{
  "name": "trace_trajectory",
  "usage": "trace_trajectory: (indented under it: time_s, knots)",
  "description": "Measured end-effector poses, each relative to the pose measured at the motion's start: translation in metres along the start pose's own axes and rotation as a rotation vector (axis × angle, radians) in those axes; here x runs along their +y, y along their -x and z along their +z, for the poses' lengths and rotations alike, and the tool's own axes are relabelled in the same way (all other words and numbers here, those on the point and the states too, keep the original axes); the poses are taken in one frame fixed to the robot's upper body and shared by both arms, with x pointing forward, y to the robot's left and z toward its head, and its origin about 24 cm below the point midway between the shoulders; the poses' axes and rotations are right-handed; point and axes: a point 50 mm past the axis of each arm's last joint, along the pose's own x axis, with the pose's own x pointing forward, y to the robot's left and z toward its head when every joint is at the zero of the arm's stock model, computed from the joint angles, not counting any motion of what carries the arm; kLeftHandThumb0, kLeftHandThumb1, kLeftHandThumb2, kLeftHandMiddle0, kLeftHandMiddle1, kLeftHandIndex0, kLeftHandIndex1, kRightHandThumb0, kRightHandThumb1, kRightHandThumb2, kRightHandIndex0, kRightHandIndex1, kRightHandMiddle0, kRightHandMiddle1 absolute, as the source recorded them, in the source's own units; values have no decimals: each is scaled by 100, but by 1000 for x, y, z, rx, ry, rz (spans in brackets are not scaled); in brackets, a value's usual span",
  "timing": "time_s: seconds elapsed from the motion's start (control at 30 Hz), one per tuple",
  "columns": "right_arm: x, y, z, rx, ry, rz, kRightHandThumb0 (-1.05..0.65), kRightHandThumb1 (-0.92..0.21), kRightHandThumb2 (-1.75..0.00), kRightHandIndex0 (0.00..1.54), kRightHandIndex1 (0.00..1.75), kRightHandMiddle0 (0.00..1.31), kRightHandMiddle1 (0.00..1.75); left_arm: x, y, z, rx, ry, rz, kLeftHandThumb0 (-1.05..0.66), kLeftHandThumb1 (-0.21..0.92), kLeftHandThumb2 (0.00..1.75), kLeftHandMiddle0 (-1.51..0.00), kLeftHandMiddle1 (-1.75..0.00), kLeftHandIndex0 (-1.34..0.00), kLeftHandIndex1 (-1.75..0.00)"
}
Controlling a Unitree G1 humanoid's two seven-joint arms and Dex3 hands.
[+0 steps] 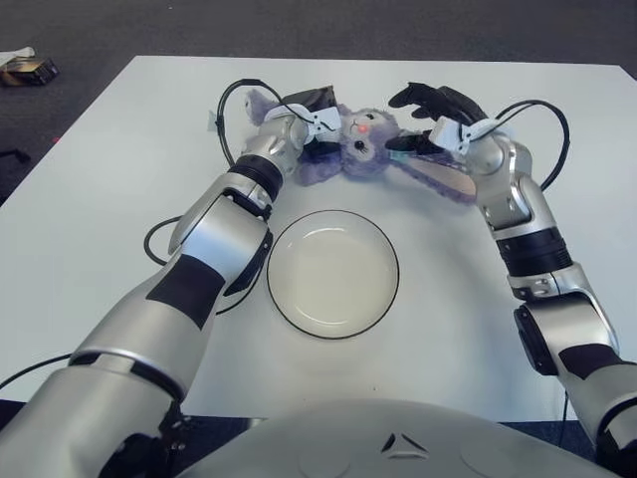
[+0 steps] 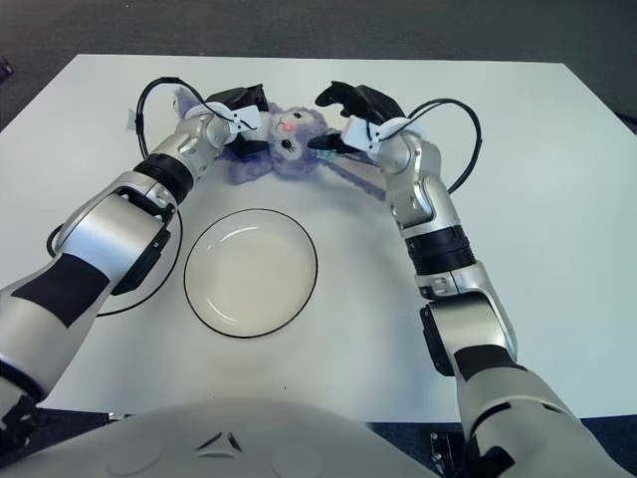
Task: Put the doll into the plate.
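Observation:
A purple plush doll (image 1: 360, 141) with a pink nose and a teal bow lies on its side at the far middle of the white table (image 1: 119, 199). My left hand (image 1: 311, 118) is curled against the doll's left side, its black fingers on the body. My right hand (image 1: 423, 119) sits low at the doll's right side, one finger above the head and one by the bow, fingers spread. The doll's long ear (image 1: 445, 179) trails under my right wrist. A white plate (image 1: 333, 274) with a dark rim sits nearer to me, with nothing in it.
Black cables loop off both wrists, one at the left (image 1: 224, 110) and one at the right (image 1: 552, 124). A small dark object (image 1: 25, 68) lies on the floor beyond the table's far left corner.

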Motion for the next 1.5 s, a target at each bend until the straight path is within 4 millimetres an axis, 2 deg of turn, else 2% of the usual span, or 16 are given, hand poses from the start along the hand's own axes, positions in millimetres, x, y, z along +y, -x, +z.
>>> trace_trajectory:
  time_s: [0.23, 0.4, 0.6, 0.73, 0.83, 1.5]
  knots:
    - [5, -6, -2, 34, -4, 39, -56, -90, -1, 35, 0, 26, 9, 0, 0, -1, 1, 20, 0, 45, 37, 124, -56, -175, -66, -175]
    - [18, -17, -16, 103, -8, 89, -58, -87, 0, 32, 0, 24, 6, 0, 0, 1, -13, 45, -2, 45, 37, 124, -56, -175, -66, -175]
    - [28, -21, -26, 135, -17, 121, -58, -87, 0, 32, 0, 24, 5, 0, 0, 2, -18, 54, -1, 45, 37, 124, -56, -175, -66, -175]
    - [30, -25, -29, 147, -12, 135, -68, -85, -1, 12, 0, 14, 1, 0, 0, 2, -18, 55, -2, 45, 37, 124, -56, -175, -66, -175]
    - [32, -26, -33, 167, -16, 149, -70, -85, -1, 6, 0, 12, 0, 0, 0, 3, -19, 56, -4, 45, 37, 124, -56, -175, -66, -175]
    - [41, -31, -33, 222, -127, 191, -74, -85, 0, 2, 0, 7, 0, -1, 0, 4, -21, 56, -6, 45, 37, 124, -56, -175, -66, -175]
